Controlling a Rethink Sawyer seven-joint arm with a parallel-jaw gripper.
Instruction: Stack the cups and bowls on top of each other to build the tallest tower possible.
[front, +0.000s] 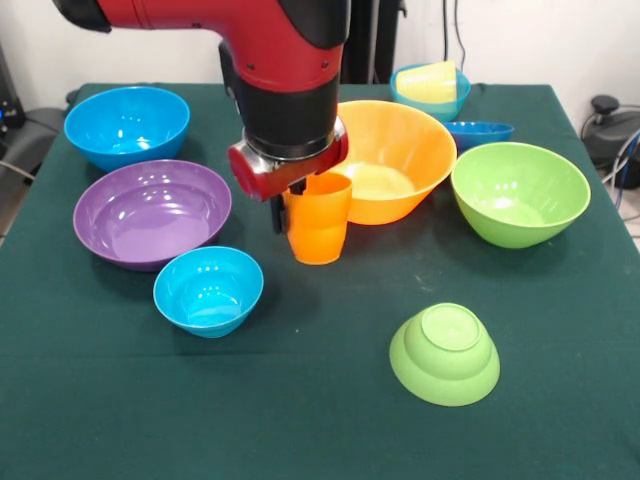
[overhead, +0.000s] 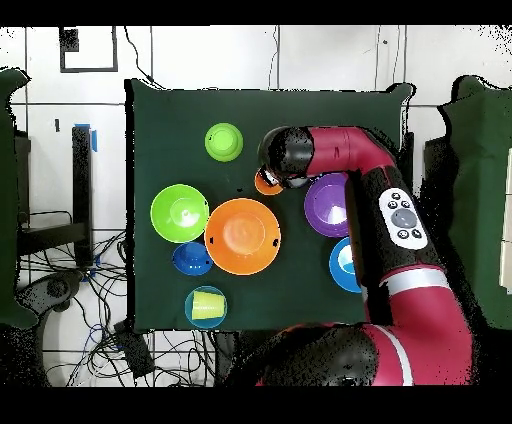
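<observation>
Green table (front: 330, 420): both views showing gripper (front: 290, 205) at orange cup (front: 318, 218).

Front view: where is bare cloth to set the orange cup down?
Widest bare patch: the near strip, between the small light blue bowl and the upturned small green bowl. More lies near of both. Crowded: around the orange cup at the gripper, with the purple bowl and large orange bowl close by.
</observation>
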